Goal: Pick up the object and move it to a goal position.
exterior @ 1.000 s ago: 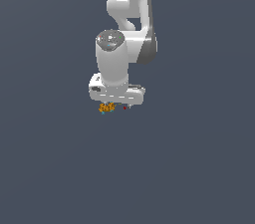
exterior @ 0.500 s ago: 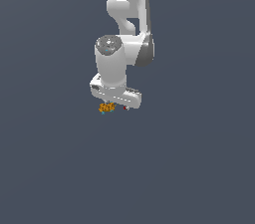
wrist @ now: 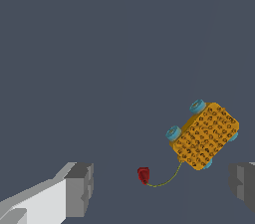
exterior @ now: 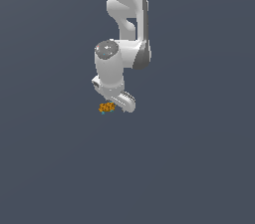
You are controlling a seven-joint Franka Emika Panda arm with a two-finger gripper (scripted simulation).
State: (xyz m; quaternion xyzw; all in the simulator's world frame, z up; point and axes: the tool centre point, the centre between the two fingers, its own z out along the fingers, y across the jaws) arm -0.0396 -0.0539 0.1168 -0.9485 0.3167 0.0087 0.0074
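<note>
In the wrist view the pincer (wrist: 162, 188) hangs wide open and empty; the object (wrist: 205, 136) lies on the worktop off-centre, nearer one finger, its long axis diagonal.

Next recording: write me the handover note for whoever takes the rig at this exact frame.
Gripper: open, nothing between the fingers.
Object: orange-yellow speckled block with teal wheels, lying on the grey floor, not lifted. A thin cord links it to a small red piece. In the wrist view it sits near one finger rather than centred in the gap.
Exterior view: object shows just beside the hand's lower edge.
Done: approach only.
Left: centre over the object, descend, grasp, carry to goal. No goal marker shows.
</note>
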